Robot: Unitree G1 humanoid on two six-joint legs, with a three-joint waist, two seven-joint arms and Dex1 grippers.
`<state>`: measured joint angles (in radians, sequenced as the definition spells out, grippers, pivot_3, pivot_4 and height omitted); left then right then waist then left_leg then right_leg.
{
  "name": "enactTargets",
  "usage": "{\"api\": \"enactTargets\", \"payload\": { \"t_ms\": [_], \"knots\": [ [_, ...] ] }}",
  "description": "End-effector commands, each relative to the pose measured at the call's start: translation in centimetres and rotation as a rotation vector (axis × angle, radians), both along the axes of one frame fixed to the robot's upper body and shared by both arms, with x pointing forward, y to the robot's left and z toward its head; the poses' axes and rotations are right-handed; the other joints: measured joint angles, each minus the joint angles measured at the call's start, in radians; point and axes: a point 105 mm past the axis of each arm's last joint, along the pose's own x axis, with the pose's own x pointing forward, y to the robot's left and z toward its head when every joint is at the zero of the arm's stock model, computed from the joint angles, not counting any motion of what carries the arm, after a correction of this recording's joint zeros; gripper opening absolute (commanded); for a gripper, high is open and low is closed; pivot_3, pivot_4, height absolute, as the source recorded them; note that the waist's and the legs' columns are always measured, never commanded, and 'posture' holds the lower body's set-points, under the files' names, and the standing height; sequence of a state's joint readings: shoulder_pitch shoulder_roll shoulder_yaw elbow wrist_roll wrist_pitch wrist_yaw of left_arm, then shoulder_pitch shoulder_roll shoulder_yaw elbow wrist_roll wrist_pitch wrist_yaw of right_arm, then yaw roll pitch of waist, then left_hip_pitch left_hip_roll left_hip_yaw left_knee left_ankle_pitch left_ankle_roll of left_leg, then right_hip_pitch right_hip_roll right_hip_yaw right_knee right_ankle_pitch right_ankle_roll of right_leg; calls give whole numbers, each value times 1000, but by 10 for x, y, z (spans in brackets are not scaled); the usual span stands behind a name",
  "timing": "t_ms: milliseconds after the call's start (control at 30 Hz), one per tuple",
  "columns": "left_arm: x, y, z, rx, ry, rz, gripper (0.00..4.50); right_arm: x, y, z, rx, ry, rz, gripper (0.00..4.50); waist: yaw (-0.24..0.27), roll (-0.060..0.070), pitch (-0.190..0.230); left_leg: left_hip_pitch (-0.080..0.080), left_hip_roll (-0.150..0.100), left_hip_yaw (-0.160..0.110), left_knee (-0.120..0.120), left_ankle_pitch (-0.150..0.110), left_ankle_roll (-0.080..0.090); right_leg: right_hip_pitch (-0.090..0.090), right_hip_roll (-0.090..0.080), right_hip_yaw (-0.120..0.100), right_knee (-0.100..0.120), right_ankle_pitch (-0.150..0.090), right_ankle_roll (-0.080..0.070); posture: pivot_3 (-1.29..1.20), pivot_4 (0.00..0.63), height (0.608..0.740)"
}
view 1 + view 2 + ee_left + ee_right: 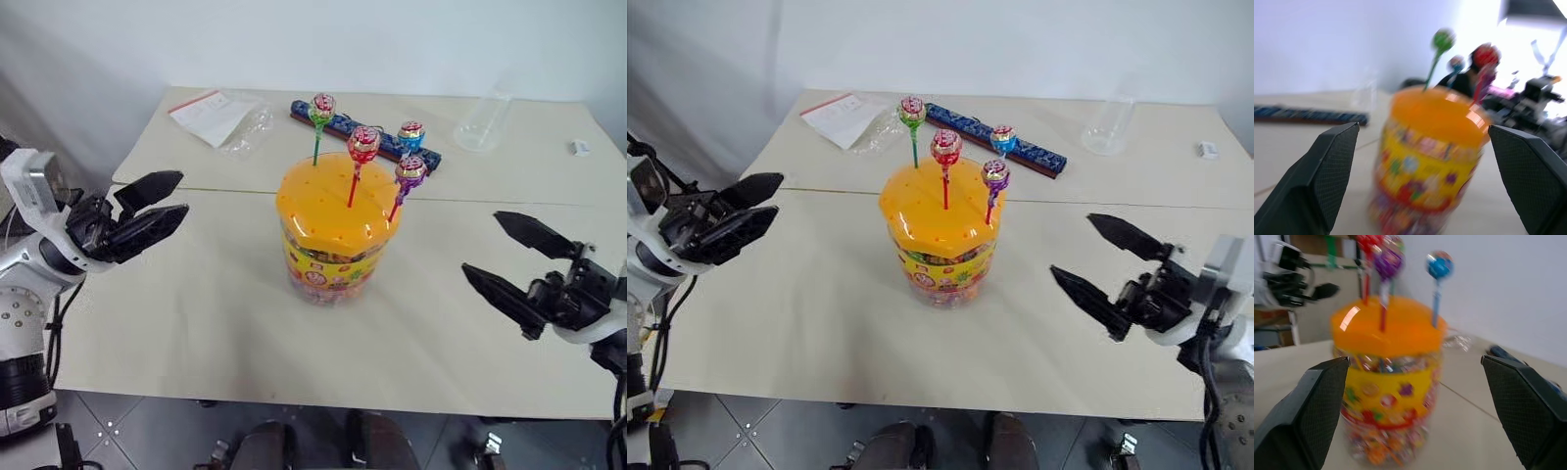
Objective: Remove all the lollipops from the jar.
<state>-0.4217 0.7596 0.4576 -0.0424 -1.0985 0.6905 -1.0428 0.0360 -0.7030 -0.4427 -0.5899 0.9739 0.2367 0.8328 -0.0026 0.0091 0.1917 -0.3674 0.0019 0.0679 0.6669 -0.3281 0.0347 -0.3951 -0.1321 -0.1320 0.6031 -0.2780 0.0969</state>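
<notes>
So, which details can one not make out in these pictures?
- Text on the jar label: too small in the head views, blurred in the wrist views.
- Lollipops: wrapper print too small.
- Clear flask: contents unclear against the pale table.
- White item: too small.

The wide clear plastic jar with the domed orange lid (335,235) stands mid-table (196,294). Four foil-wrapped lollipops on thin sticks (363,145) stand in its lid. At its 12 o'clock lies a long dark blue patterned strip (338,125); at 11, a clear plastic bag (223,116); at 1, a clear plastic flask (484,122).
</notes>
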Motion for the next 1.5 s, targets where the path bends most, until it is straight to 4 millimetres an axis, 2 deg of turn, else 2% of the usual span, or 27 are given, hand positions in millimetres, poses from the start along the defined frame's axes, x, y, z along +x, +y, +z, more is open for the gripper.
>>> {"api": "enactTargets", "payload": {
  "t_ms": [33,200,333,433,500,567,767,867,967,1100,1300,1433,1500],
  "knots": [
    [-8,-14,10,-17,-37,-64,4500,-2,16,10,36,-41,65,4494,2,0,0,0,0,0,0,0,0,0,0,0,0,0,0,0,150,740],
    [2,-12,14,-66,-42,-21,4500,2,12,27,104,-106,14,4494,20,-2,1,-2,-2,-1,1,0,0,-1,2,-1,0,0,0,0,150,740],
    [8,-14,14,-96,-6,-47,4500,-10,12,48,197,-159,-19,4494,30,-3,2,-3,-3,0,1,1,1,-1,2,0,-1,1,1,0,150,740],
    [26,-35,19,-58,-43,-86,4500,-28,11,55,214,-182,-28,4494,43,-5,2,-3,-4,-1,1,1,2,-1,2,-1,-1,1,1,0,150,740],
    [31,-47,26,-54,-52,-142,4500,-35,14,54,205,-168,-27,4494,53,-6,3,-4,-5,-2,2,2,2,0,3,-1,-1,1,2,0,150,740],
    [34,-68,33,-19,-84,-228,4500,-42,16,52,209,-150,-25,4494,52,-6,3,-4,-6,1,2,2,3,0,3,1,-3,1,3,0,150,740],
    [45,-115,38,92,-160,-354,4500,-48,20,49,243,-162,-51,4494,48,-9,4,-3,-6,4,2,2,5,0,4,0,-3,2,4,0,150,740],
    [51,-131,46,74,-194,-378,3916,-50,16,44,234,-169,-95,4500,49,-10,5,-3,-6,5,2,3,5,-1,5,0,-3,2,4,0,150,740],
    [54,-141,49,72,-211,-402,3013,-55,10,39,237,-174,-113,4500,51,-10,5,-3,-6,5,2,3,5,-1,5,0,-3,2,5,0,150,740],
    [68,-153,47,85,-193,-365,1833,-56,-7,24,200,-143,-239,4500,51,-10,5,-3,-6,6,2,3,6,-1,5,-1,-3,3,5,0,150,740],
    [70,-158,48,91,-207,-376,76,-60,-18,14,205,-122,-304,4500,49,-11,5,-3,-6,7,3,3,8,-1,5,1,-3,3,6,0,150,740],
    [67,-157,59,20,-217,-400,32,-60,-22,15,217,-122,-308,4500,50,-11,5,-3,-6,7,3,2,8,-1,5,1,-3,3,6,0,150,740],
    [62,-149,79,-121,-192,-441,32,-60,-22,19,245,-135,-289,4500,50,-11,5,-3,-6,7,3,2,8,-1,4,0,-3,3,6,0,150,740]
  ]
}}
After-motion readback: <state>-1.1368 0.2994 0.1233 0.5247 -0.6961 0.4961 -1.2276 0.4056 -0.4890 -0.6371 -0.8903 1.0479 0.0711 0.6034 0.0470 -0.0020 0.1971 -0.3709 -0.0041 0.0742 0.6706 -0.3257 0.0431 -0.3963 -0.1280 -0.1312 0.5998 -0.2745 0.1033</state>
